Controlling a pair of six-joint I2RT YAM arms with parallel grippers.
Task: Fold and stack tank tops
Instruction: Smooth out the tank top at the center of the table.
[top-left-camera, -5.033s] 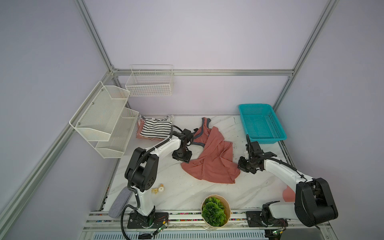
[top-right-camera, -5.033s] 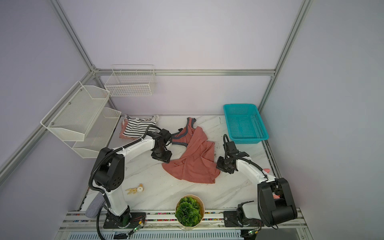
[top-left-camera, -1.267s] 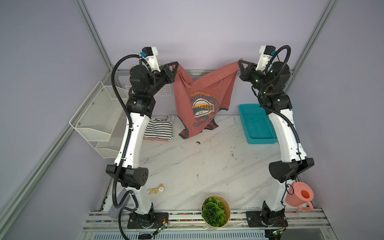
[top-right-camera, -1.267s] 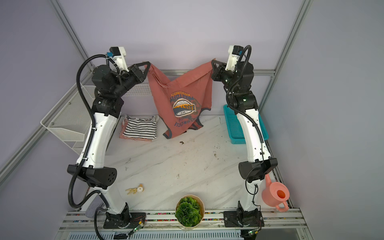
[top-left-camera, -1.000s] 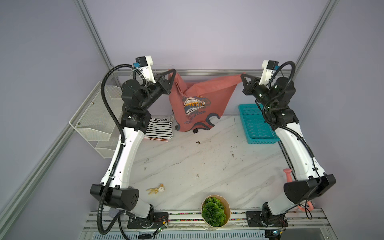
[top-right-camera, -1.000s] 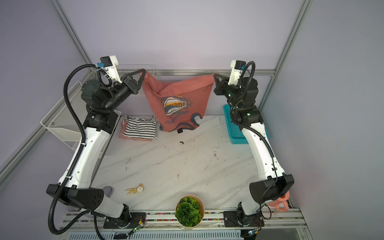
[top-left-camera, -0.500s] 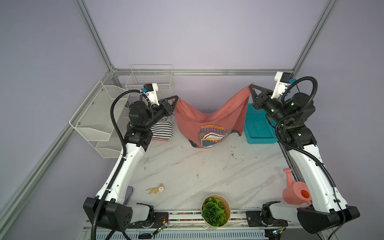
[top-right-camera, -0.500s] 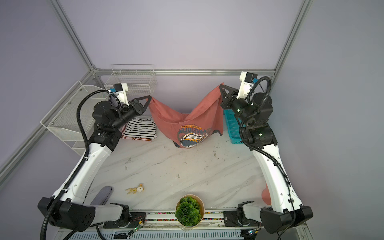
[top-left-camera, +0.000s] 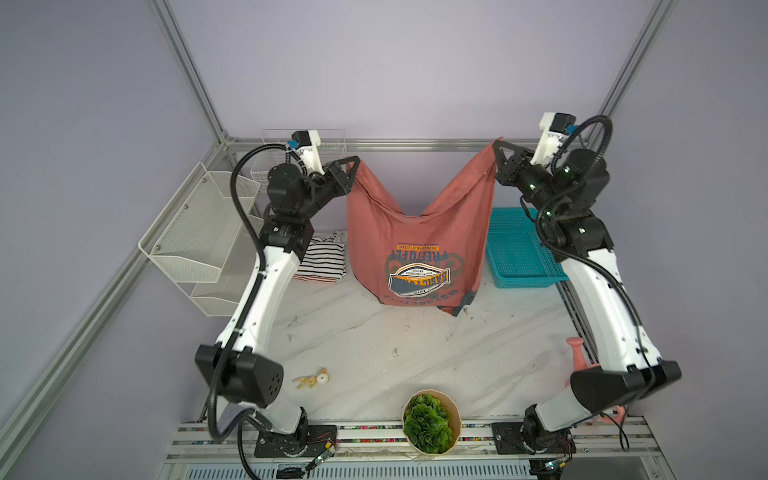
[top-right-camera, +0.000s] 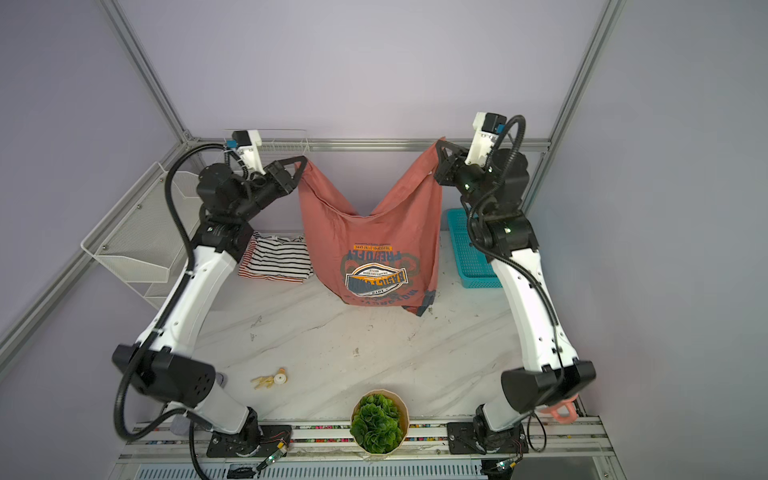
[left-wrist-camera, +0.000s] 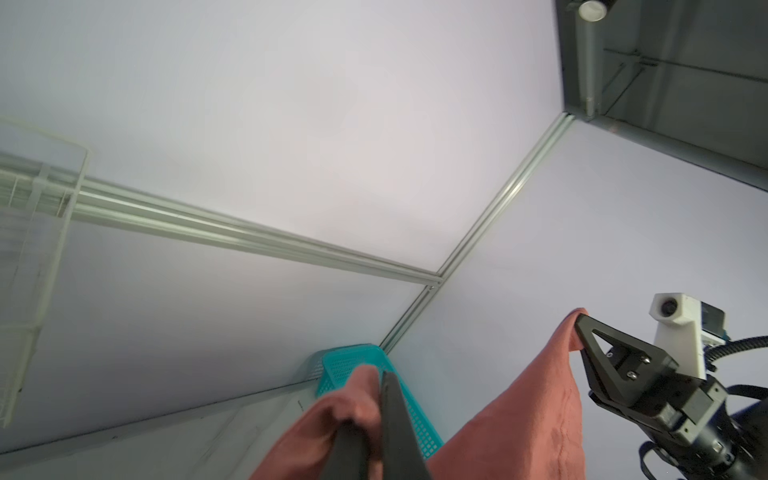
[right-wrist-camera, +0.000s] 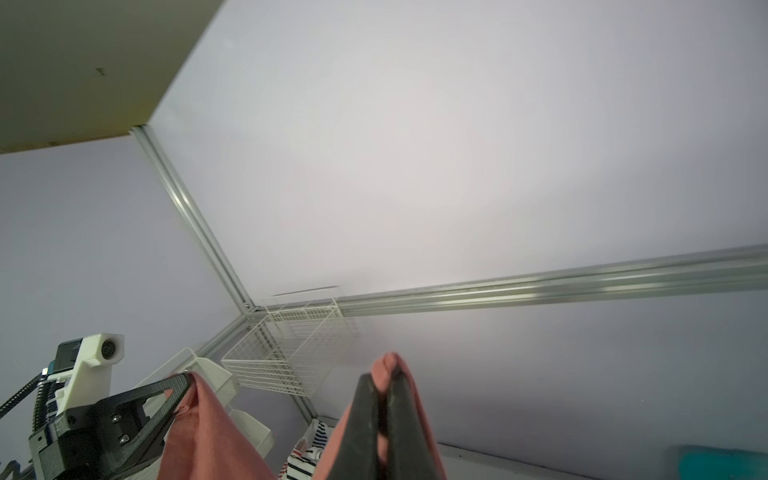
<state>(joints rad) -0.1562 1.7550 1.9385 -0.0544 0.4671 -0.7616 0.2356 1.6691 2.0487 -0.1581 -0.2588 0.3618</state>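
**Top hung between both arms**

I have left gripper and right gripper each clamped on 1 hem corner. The dusty-red tank top hangs below, long axis vertical, over the table at 12 o'clock. The striped stack is at 10 o'clock, nearer left gripper.

Hanging tank top — pile left of it, basket right.

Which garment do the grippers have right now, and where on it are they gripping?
Both hold the dusty-red tank top by its hem, print upside down: the left gripper is shut on one hem corner, the right gripper on the other.
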